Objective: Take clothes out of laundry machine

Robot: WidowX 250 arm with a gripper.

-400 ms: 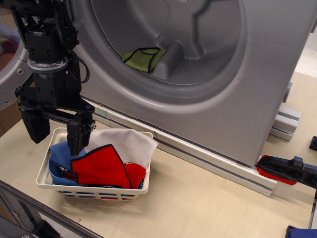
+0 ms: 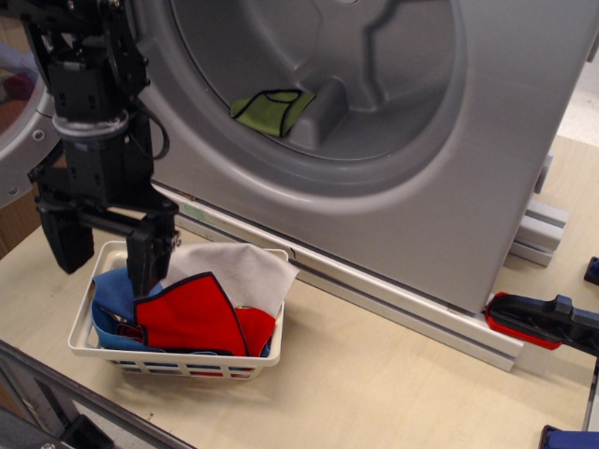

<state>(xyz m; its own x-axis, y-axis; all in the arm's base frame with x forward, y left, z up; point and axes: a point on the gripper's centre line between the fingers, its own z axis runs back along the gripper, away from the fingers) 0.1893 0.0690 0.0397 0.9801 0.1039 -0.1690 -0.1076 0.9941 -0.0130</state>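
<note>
Since the earlier frame the arm has not moved: the black gripper (image 2: 105,248) sits in the same place over the white slotted basket (image 2: 245,360), while everything else lies as it did. Its two fingers hang spread wide apart with nothing between them, the right-hand one dipping just inside the basket's back rim beside the blue cloth (image 2: 110,297), the other hanging outside the basket's left end. In the basket the red dark-edged cloth (image 2: 192,316) lies on top at the front, with the white cloth (image 2: 241,267) draped over the back right rim. The lime-green cloth (image 2: 271,109) with thin dark edging lies up and right of the basket, inside the drum of the silver-grey laundry machine (image 2: 487,168), against a raised rib on the drum's lower left. A red-and-black clamp (image 2: 538,320) lies on the wooden table (image 2: 374,393) far right of the basket, at the machine's lower right corner.
</note>
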